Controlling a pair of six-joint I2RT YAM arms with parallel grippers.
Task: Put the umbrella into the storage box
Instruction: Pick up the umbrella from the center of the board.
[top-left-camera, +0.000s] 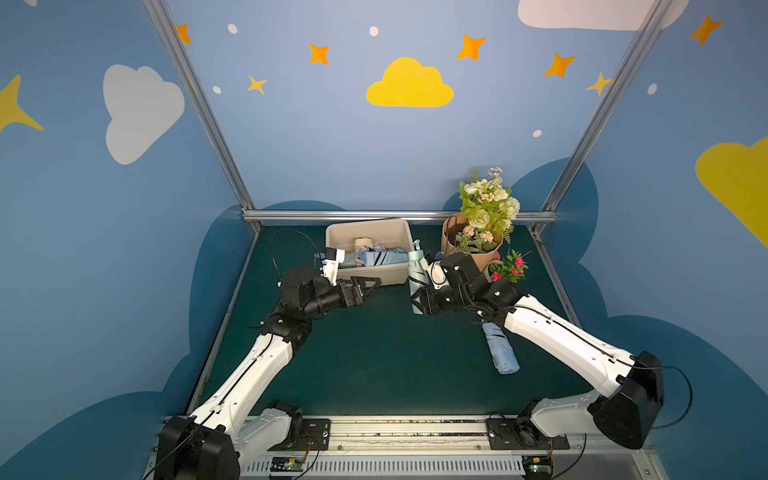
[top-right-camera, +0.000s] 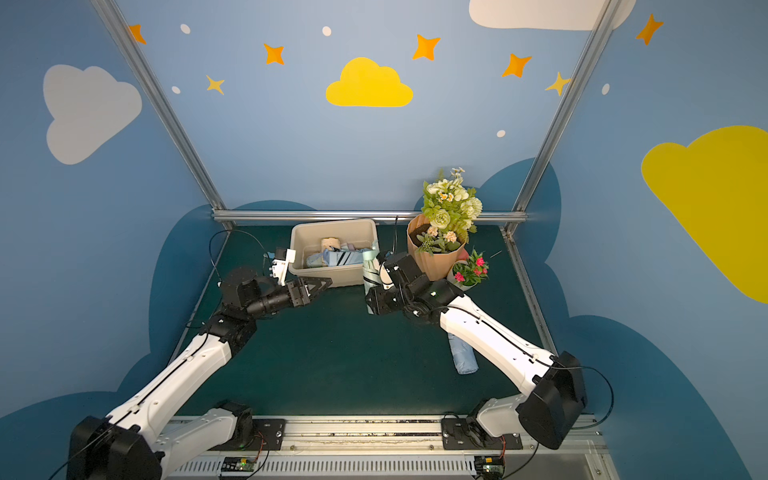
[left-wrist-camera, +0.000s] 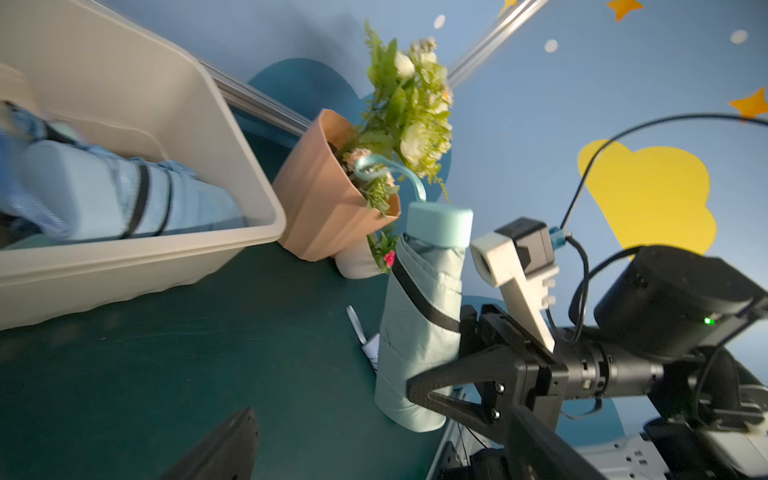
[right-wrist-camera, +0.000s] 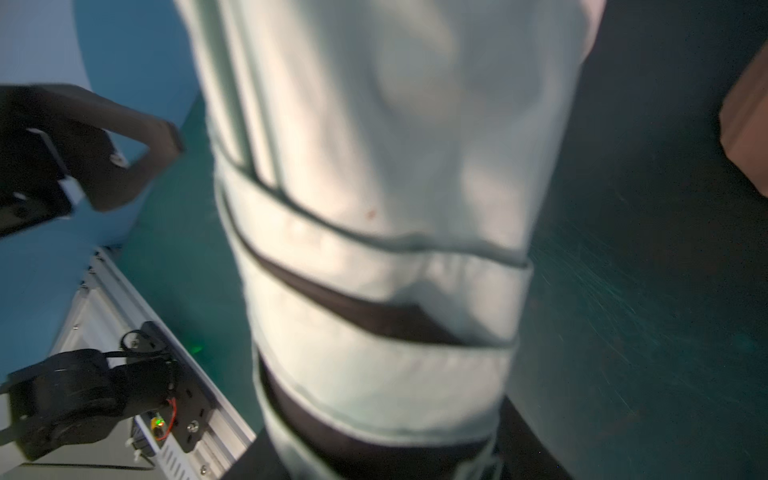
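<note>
A mint-green folded umbrella (top-left-camera: 417, 270) (top-right-camera: 370, 268) (left-wrist-camera: 419, 316) stands upright beside the right end of the beige storage box (top-left-camera: 365, 226) (top-right-camera: 332, 226) (left-wrist-camera: 249, 232). My right gripper (top-left-camera: 417, 305) (top-right-camera: 372, 305) is shut on its lower part, and its fabric (right-wrist-camera: 374, 208) fills the right wrist view. My left gripper (top-left-camera: 376, 286) (top-right-camera: 326, 284) (left-wrist-camera: 386, 436) hangs open and empty in front of the box's front wall. Folded blue umbrellas (top-left-camera: 376, 257) (left-wrist-camera: 124, 191) lie inside the box. Another light-blue umbrella (top-left-camera: 500, 349) (top-right-camera: 465, 353) lies on the mat under my right arm.
A ribbed peach flower pot (top-left-camera: 457, 245) (top-right-camera: 432, 262) (left-wrist-camera: 320, 199) with a green bouquet stands right of the box, close behind my right wrist. A small white pot of pink flowers (top-left-camera: 509, 268) (top-right-camera: 471, 270) sits beside it. Metal frame posts and blue walls enclose the green mat.
</note>
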